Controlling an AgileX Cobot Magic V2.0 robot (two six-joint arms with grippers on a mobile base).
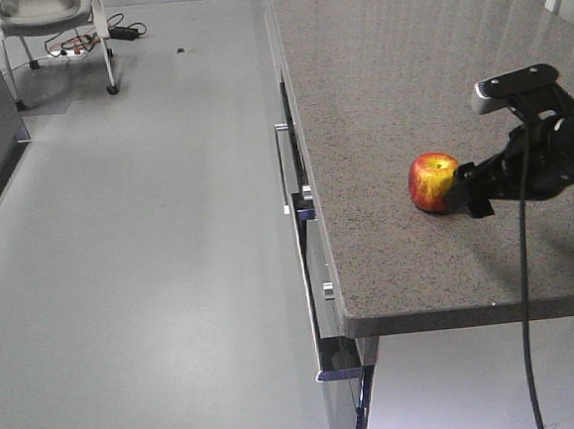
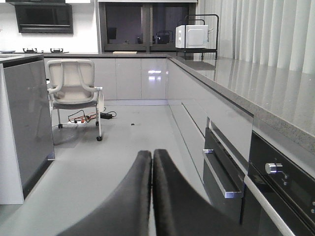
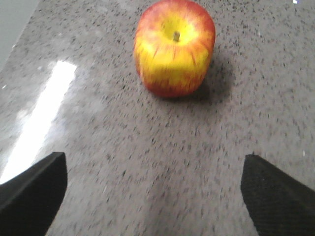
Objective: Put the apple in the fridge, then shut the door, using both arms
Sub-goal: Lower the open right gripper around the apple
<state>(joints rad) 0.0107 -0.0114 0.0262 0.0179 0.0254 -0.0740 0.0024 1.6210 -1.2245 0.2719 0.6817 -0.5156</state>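
Apple [image 3: 174, 46] sat upright on the worktop [image 3: 98, 147], stem up, no clear long axis. Right fingers [image 3: 34, 189] spread wide, short of it, only tips in frame. Left fingers [image 2: 130, 196] pressed together.

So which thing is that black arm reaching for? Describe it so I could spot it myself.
Find the long grey speckled stone counter on the right. Near its closest end, just ahead of the open right gripper, sits the apple. It is the one bright thing amid the grey: round, glossy red and yellow, short stem.
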